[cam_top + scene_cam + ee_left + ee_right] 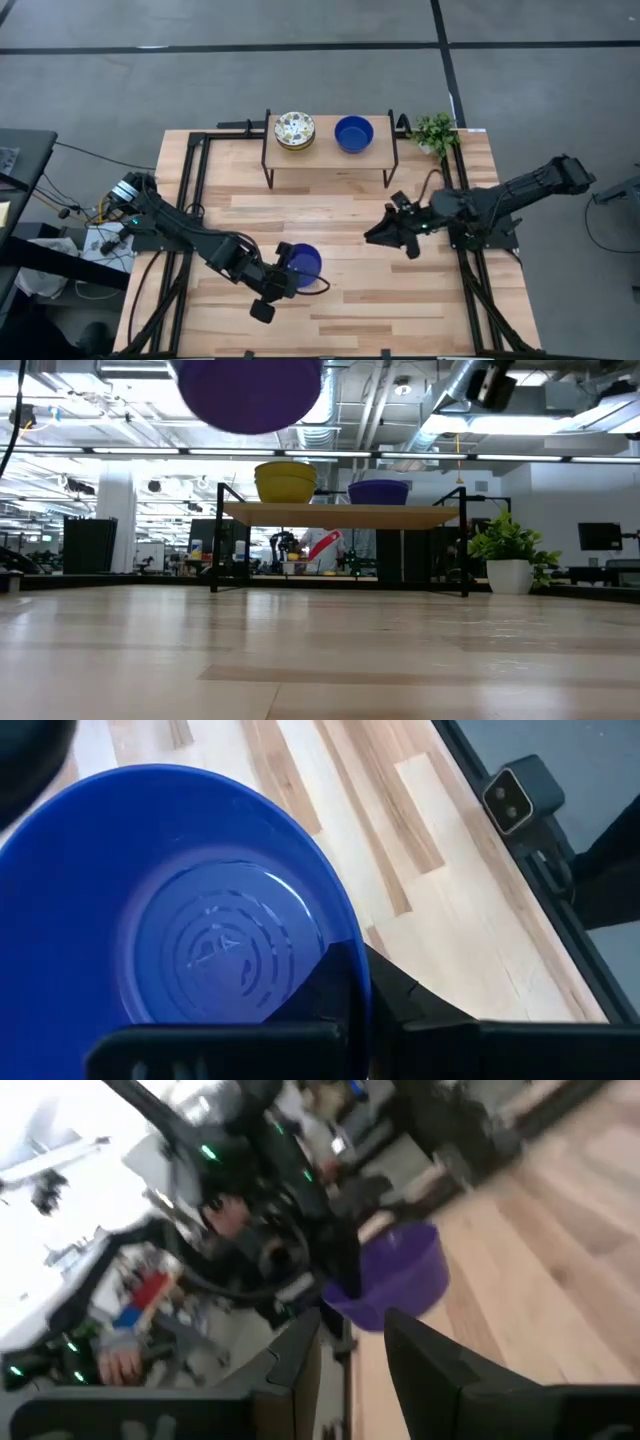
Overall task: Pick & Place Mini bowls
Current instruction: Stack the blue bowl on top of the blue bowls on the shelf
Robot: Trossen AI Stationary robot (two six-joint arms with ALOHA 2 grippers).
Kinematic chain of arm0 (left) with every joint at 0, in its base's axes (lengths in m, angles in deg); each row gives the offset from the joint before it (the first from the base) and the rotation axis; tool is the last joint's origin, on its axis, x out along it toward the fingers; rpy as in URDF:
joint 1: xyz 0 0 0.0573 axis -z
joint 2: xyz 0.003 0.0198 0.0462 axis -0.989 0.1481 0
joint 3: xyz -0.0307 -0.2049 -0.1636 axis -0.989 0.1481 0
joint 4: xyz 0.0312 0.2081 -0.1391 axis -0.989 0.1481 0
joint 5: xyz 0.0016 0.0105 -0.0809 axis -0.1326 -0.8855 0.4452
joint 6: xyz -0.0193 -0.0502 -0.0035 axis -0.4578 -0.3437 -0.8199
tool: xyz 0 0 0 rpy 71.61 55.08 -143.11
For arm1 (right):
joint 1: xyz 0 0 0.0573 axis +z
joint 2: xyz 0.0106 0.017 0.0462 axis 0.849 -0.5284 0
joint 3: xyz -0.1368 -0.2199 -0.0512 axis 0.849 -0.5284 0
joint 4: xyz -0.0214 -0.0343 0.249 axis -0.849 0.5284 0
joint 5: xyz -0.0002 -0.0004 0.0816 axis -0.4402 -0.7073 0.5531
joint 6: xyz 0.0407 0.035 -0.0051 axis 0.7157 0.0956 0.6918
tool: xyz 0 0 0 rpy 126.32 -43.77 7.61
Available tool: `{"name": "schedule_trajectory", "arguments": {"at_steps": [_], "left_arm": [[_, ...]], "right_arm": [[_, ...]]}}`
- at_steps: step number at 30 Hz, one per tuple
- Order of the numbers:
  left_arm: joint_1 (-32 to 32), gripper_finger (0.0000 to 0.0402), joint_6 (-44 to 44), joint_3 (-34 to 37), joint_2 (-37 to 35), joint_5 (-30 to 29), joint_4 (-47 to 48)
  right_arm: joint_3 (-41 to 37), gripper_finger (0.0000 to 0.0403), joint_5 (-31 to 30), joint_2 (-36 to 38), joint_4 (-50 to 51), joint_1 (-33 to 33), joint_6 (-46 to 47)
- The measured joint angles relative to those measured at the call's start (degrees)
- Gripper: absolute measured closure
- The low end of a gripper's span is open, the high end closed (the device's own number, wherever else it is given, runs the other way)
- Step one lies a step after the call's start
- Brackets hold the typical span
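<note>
My left gripper (283, 270) is shut on a glossy cobalt blue mini bowl (304, 264) above the near middle of the table. The low view shows that bowl (250, 395) high above the tabletop. A stack of white floral bowls (295, 130) and another blue bowl (354, 133) rest on the small wooden shelf (328, 155) at the far side. My right gripper (385, 233) is open and touches nothing. It hovers right of centre and points toward the held bowl (395, 1275). My left gripper pinches the blue bowl's rim (350, 935) on the side nearest the arm. One finger (320, 985) is inside the bowl and the other outside the wall. The fingers come slanting from the table's near left. The bowl is lifted clear and sits roughly upright.
A small green potted plant (435, 131) stands at the far right corner beside the shelf. Black frame rails (190, 190) run along the table's left and right sides. Bare wood lies between the shelf and the two grippers. The low view looks into a room with equipment behind the table.
</note>
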Motion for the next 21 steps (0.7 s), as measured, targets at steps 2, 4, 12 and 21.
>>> {"name": "schedule_trajectory", "arguments": {"at_steps": [2, 4, 12, 21], "left_arm": [[0.0, 0.0398, 0.58, -0.25, 0.03, -0.4, 0.0], [0.0, 0.0398, 0.63, -0.26, 0.05, -0.54, 0.07], [0.27, 0.0398, 1.1, -0.25, 0.05, -3.15, 3.58], [0.29, 0.0398, 7.58, -0.25, 0.05, -5.98, 7.54]], "right_arm": [[3.38, 0.0301, 3.01, -2.19, 4.96, -1.2, -0.02], [7.03, 0.0301, 6.23, -4.39, 10.99, -2.49, -0.04], [21.12, 0.0301, 8.55, -13.03, 33.33, -6.35, -5.6], [31.03, 0.03, 17.04, -20.95, 33.96, -12.11, -6.99]]}}
